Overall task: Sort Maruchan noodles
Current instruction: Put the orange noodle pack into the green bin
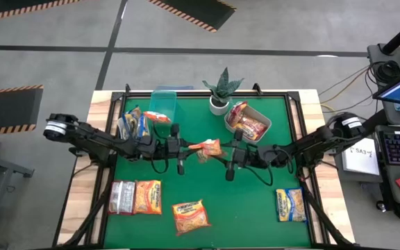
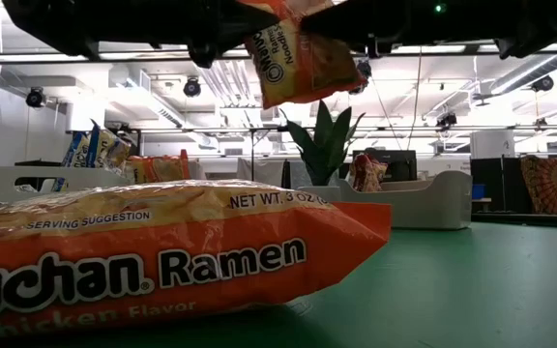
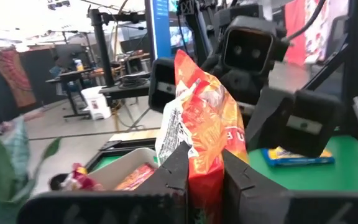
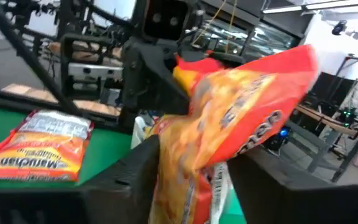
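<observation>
An orange Maruchan packet (image 1: pixel 209 148) hangs in the air over the middle of the green mat, between both grippers. My left gripper (image 1: pixel 192 149) comes at it from the table's left and my right gripper (image 1: pixel 229 154) from the right; the left is shut on it, the right is opening. In the low view the packet (image 2: pixel 298 58) hangs tilted from the top edge. On the mat lie a silvery packet (image 1: pixel 121 196), two orange packets (image 1: pixel 148 196) (image 1: pixel 190 215) and a yellow-and-blue one (image 1: pixel 291 205). My left gripper pinches the orange packet's lower end (image 3: pixel 205 180) between its two fingers (image 3: pixel 178 174), level from the table's left. The packet stands on edge above the fingers, lifted clear of the mat. My right gripper has the packet's other end (image 4: pixel 191 168) between its fingers (image 4: pixel 143 171), level from the table's right. The packet fills the gap and juts upward, tilted, clear of the table.
A grey bin (image 1: pixel 262 118) with red packets sits at the far right. A clear-teal bin (image 1: pixel 162 104) and a bin of yellow-and-blue packets (image 1: pixel 134 126) stand far left, with a potted plant (image 1: pixel 219 90) between. A large orange packet (image 2: pixel 162 261) lies near the low camera.
</observation>
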`<state>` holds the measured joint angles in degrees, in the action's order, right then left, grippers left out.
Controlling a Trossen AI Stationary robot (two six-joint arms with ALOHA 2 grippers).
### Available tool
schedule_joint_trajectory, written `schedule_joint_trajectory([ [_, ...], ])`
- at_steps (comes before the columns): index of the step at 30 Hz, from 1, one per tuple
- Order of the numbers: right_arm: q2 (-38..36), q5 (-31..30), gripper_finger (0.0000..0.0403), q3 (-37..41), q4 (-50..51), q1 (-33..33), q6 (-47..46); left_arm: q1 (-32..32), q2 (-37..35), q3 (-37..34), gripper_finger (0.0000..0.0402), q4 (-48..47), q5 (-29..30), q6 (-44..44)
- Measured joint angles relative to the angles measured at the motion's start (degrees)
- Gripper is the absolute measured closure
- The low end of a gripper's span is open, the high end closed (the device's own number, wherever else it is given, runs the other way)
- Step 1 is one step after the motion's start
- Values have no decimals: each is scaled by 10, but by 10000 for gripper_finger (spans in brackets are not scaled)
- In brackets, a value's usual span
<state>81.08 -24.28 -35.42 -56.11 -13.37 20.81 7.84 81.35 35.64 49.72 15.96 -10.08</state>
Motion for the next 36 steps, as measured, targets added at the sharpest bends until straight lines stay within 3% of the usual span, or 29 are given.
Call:
schedule_joint_trajectory([
  [9,-83,-102,168,0,85,0,-36,-58,-127,0,384,-180,19,-77],
  [15,-129,-104,156,0,134,1,-47,-158,-199,35,385,-376,42,-157],
  [20,-140,-104,160,0,140,2,-27,-257,-197,104,385,-512,38,-216],
  [25,-142,-104,162,0,140,5,-14,-370,-178,156,385,-566,-54,-262],
  [32,-141,-104,163,0,139,16,-13,-540,-138,160,385,-578,-259,-264],
  [36,-141,-103,163,0,139,29,-38,-598,-115,156,385,-579,-365,-254],
])
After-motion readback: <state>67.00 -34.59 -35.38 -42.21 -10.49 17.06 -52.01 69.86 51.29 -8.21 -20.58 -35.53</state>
